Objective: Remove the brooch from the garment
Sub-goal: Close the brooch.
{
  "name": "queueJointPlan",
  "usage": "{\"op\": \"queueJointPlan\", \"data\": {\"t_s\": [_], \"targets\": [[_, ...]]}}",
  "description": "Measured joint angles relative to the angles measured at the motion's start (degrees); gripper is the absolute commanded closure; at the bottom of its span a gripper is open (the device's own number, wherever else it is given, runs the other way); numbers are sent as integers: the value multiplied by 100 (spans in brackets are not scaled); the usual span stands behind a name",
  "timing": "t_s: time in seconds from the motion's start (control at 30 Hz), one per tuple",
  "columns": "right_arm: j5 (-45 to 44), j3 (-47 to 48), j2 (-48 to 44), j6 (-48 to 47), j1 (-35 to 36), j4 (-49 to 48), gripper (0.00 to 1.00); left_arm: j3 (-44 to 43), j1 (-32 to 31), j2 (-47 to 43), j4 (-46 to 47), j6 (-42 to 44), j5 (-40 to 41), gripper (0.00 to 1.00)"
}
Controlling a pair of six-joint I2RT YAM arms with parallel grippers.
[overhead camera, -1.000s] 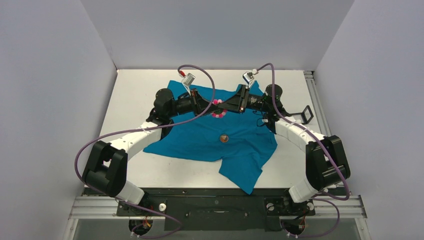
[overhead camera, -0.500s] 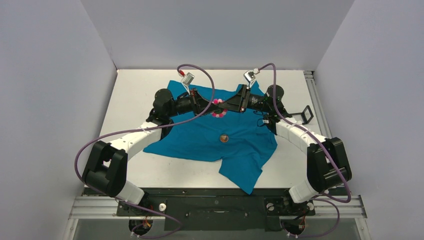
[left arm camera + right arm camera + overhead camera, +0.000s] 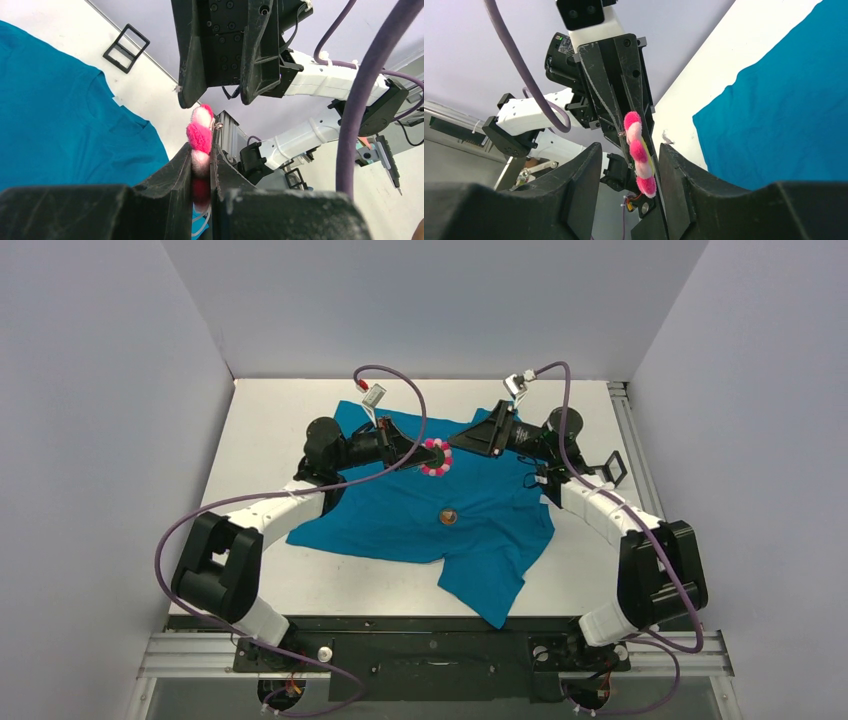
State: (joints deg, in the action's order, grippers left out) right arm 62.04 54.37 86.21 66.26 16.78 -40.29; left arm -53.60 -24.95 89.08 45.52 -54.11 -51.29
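Let go with the right gripper (image 3: pixel 456 440), fingers spread and backed off a bit; still pinching the brooch (image 3: pixel 436 457) tight in the left gripper (image 3: pixel 202 150), over the garment (image 3: pixel 420 520)

- The teal-blue soft-fabric T-shirt (image 3: pixel 400 525) lies on the white tabletop (image 3: pixel 270 430).
- The pink flower-shaped brooch (image 3: pixel 436 457) is above its far part, between the fingers (image 3: pixel 172 175) of the left gripper (image 3: pixel 428 452).
- A black open rectangular frame (image 3: pixel 610 468) lies right of the shirt.
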Motion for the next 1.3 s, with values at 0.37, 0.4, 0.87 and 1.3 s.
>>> {"op": "queueJointPlan", "data": {"t_s": [0.37,0.4,0.87,1.3], "targets": [[103,0,-127,-793,201,846,74,0,2,127,507,-551,-157,100],[127,0,-127,-850,208,909,78,0,4,127,514,-562,-186,100],[240,-7,-149,-758,166,817,100,-7,26,177,302,-474,-83,58],[273,-129,-328,-575,-72,730,100,0,195,116,-424,-63,-48,33]]}}
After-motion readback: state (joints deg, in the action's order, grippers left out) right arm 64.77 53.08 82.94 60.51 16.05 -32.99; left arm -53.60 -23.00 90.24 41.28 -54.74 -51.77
